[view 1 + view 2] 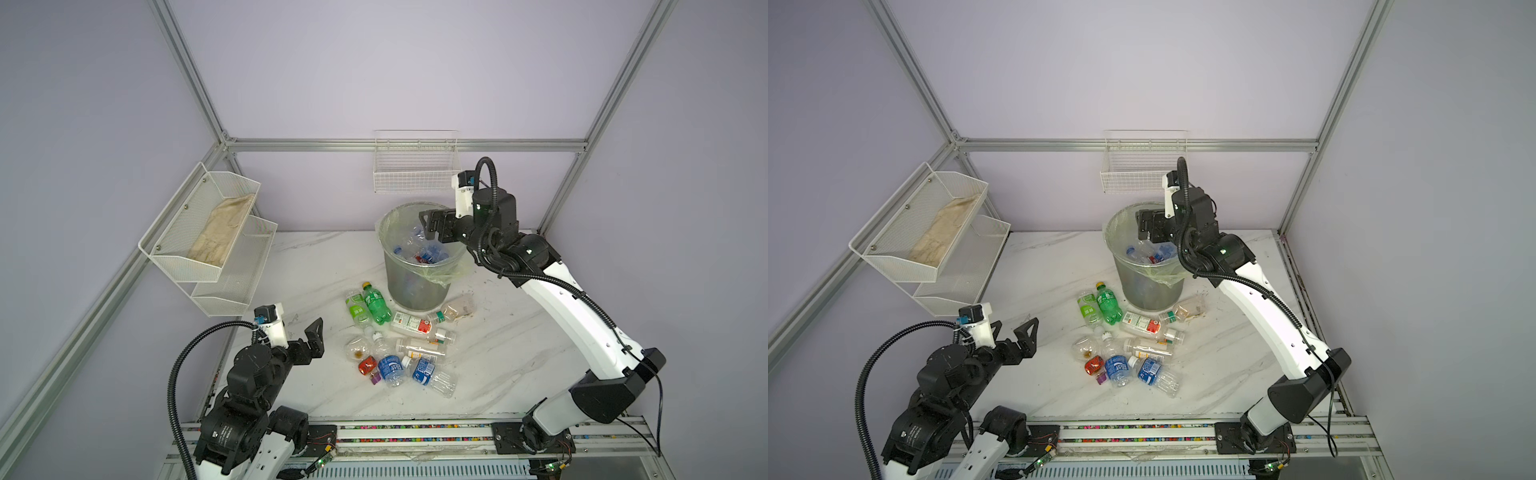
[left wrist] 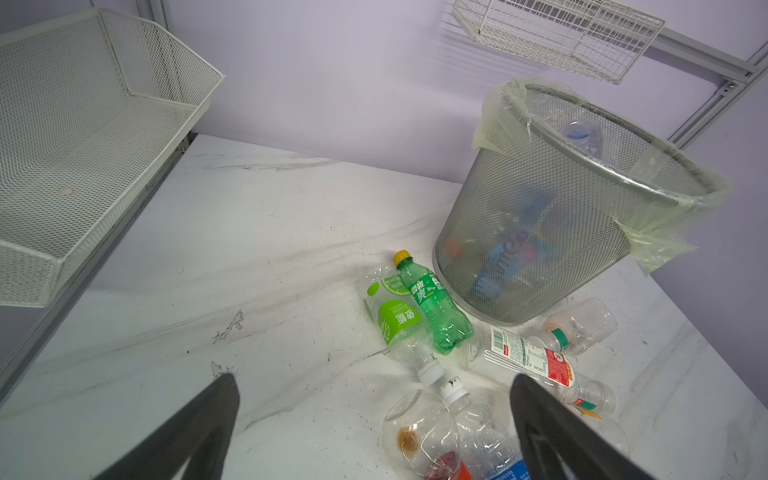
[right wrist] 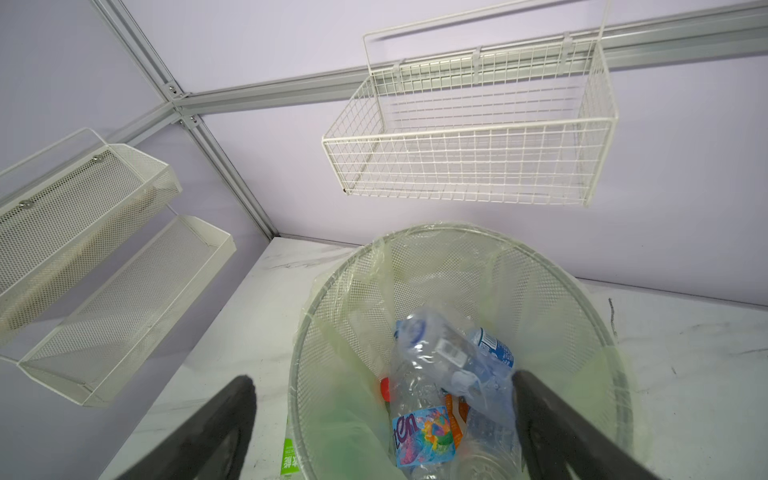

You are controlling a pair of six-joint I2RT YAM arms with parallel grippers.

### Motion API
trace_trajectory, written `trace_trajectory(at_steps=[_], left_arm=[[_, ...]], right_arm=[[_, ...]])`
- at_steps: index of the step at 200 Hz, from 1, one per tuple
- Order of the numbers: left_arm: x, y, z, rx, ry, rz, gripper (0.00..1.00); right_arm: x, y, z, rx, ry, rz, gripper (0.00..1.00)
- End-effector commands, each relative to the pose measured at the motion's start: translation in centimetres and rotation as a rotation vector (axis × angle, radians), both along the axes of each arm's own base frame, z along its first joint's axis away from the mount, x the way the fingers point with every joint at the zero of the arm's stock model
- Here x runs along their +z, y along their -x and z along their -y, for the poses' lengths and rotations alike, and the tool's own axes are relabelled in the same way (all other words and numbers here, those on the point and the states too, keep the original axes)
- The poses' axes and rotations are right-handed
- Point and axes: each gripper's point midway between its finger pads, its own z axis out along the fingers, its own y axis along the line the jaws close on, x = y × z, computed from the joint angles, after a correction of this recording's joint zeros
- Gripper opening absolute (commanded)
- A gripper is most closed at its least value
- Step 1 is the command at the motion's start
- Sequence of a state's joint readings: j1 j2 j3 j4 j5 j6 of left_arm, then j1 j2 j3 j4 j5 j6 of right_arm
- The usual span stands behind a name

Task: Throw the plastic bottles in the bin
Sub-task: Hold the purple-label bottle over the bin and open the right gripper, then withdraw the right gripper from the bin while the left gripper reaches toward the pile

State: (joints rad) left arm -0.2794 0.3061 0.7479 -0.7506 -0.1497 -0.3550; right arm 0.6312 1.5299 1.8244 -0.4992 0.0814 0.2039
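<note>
Grey mesh bin (image 1: 411, 286) with pale-green liner (image 2: 656, 245), standing near the far edge of the marble tabletop (image 1: 324, 266), plastic bottles (image 3: 419, 386) inside; right gripper (image 1: 429, 226) above its mouth, jaws spread wide, empty; left gripper (image 1: 1012, 332) over the near-left corner, jaws spread, empty; loose bottles (image 1: 395, 336) clustered mid-tabletop, just before the bin.
</note>
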Motion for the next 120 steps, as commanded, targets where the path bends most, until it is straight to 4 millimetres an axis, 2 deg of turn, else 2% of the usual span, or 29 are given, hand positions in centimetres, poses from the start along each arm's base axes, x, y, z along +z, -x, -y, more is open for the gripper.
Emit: trace_trajectory(at_steps=[1, 75, 88, 89, 94, 120], left_arm=[[-1.4, -0.4, 0.2, -0.007, -0.024, -0.032, 1.00], [-2.8, -1.5, 1.5, -0.053, -0.028, -0.106, 1.00], [-3.1, -1.8, 1.9, -0.064, -0.015, -0.125, 1.00], [-3.1, -1.8, 1.9, -0.064, -0.014, -0.126, 1.00], [-3.4, -2.0, 2.2, -0.077, -0.015, -0.136, 1.00], [-5.3, -2.7, 3.4, -0.102, 0.036, -0.228, 1.00]], right_arm=[[-0.4, 0.6, 0.0, 0.016, -0.012, -0.005, 0.97], [-1.4, 3.2, 1.5, 0.031, -0.012, -0.018, 0.97], [-2.3, 3.2, 1.4, 0.036, -0.005, -0.034, 0.97], [-1.8, 3.5, 1.7, 0.037, -0.012, -0.024, 0.97], [-1.3, 4.0, 2.0, 0.039, -0.019, -0.014, 0.97], [-1.8, 4.9, 2.2, 0.057, -0.017, -0.033, 0.98]])
